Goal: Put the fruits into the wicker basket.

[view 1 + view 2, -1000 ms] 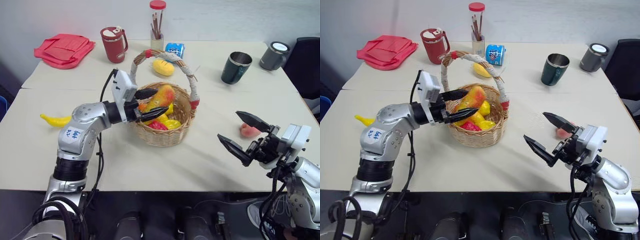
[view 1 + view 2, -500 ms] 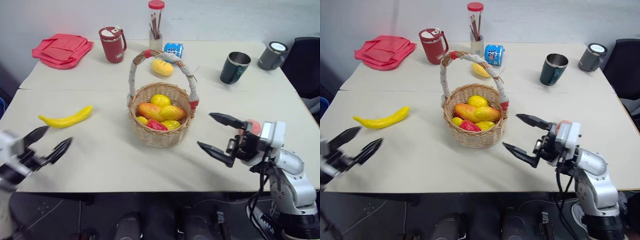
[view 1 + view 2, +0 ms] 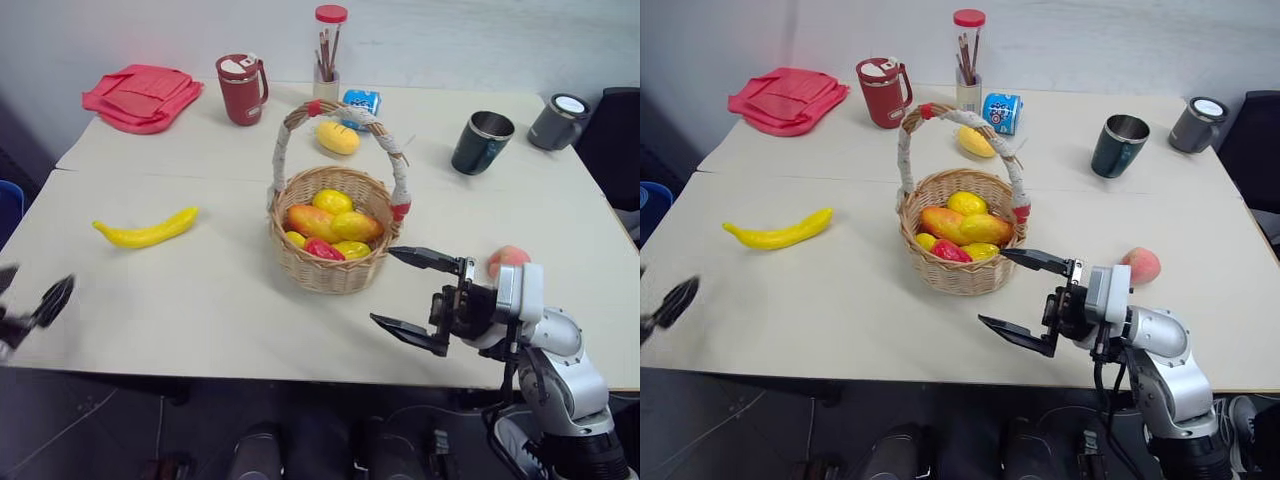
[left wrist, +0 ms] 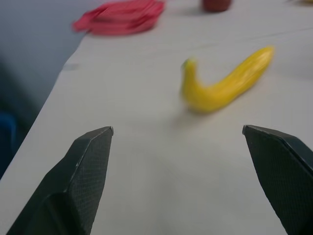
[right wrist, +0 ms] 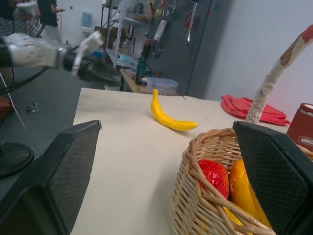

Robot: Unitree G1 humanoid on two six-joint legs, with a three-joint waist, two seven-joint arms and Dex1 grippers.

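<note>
1. Your left arm made the biggest move: a second ago its end effector sat at the wicker basket (image 3: 336,232) with the orange-yellow mango between its fingers; at this moment the left end effector (image 3: 28,305) hung off the desk (image 3: 210,300) edge at about 8 o'clock from the basket, wide open and empty.
2. That release changed the basket's load: the mango (image 3: 310,222) lay inside, among the other yellow and red pieces, so I judged that fruit delivered.
3. Your right end effector (image 3: 1025,295) swung in toward the basket and stopped just beside its wall at roughly 5 o'clock, jaws spread fully and holding nothing.
4. The banana (image 3: 148,229) lay flat on the desk at 9 o'clock from the basket, well apart from it. In the left wrist view it sat ahead of the open fingers (image 4: 80,176), so it looked like your next pick.
5. The peach (image 3: 1142,265) rested on the desk at 3 o'clock from the basket, behind your right end effector, untouched.
6. A yellow fruit (image 3: 338,137) also sat at 12 o'clock, behind the handle. I judged three fruits were left to gather.
</note>
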